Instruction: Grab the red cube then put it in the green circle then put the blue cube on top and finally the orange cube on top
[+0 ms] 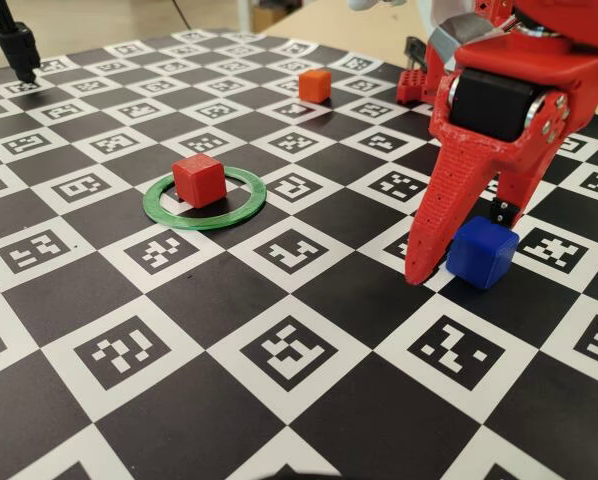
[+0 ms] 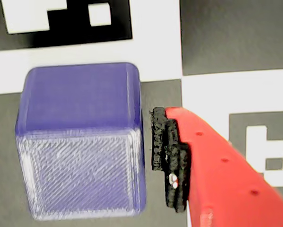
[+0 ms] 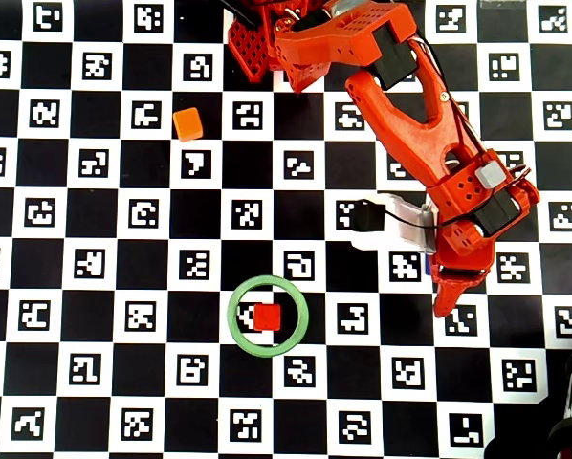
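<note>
Three cubes on the checkerboard tabletop (image 1: 179,400) w/ printed marker squares. Red cube (image 1: 199,180) sits inside the green circle (image 1: 205,199), toward the ring's upper-left in the fixed view; overhead view shows it roughly centred in the ring, ring lying flat. Orange cube (image 1: 315,85) is far back in the fixed view, well apart from ring and arm; in the overhead view it's upper left, on a black square.

Blue cube (image 1: 483,253) rests on the tabletop at right in the fixed view, well apart from the green circle. End effector (image 1: 457,262) is down around it: long red finger (image 1: 441,215) w/ tip at tabletop level just left of the cube, 2nd finger w/ black pad behind/right of it. Wrist view: blue cube fills the left-centre of frame, black pad (image 2: 167,158) on a red finger just beside the cube's right face, thin gap visible between them, so not pinching there. Other finger isn't seen in that view. Fingers spread, straddling the blue cube, not pressed on it as far as shown.

Overhead view: arm (image 3: 410,115) reaches from top centre down to the right, blue cube almost fully hidden under the wrist; only a sliver of blue shows.
</note>
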`<state>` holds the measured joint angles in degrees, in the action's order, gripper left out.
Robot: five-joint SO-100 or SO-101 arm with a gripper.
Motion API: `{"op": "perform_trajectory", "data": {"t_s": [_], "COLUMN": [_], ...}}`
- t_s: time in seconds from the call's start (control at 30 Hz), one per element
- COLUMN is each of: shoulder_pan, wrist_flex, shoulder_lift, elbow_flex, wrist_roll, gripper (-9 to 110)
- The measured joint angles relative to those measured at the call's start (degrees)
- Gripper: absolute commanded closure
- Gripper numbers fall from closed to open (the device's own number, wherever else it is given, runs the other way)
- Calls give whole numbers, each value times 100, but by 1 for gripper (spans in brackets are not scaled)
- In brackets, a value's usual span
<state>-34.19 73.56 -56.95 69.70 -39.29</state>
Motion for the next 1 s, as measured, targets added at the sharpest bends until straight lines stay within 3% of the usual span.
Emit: {"op": "perform_trajectory", "data": {"t_s": [0.33, 0.67, 1.0], "shoulder_pan": [0, 0, 0], "wrist_flex": [-237, -404, -475], "shoulder_lift": [0, 0, 0], "elbow_flex": [167, 202, 211], "wrist_roll": [0, 0, 185], "gripper": [59, 78, 89]}}
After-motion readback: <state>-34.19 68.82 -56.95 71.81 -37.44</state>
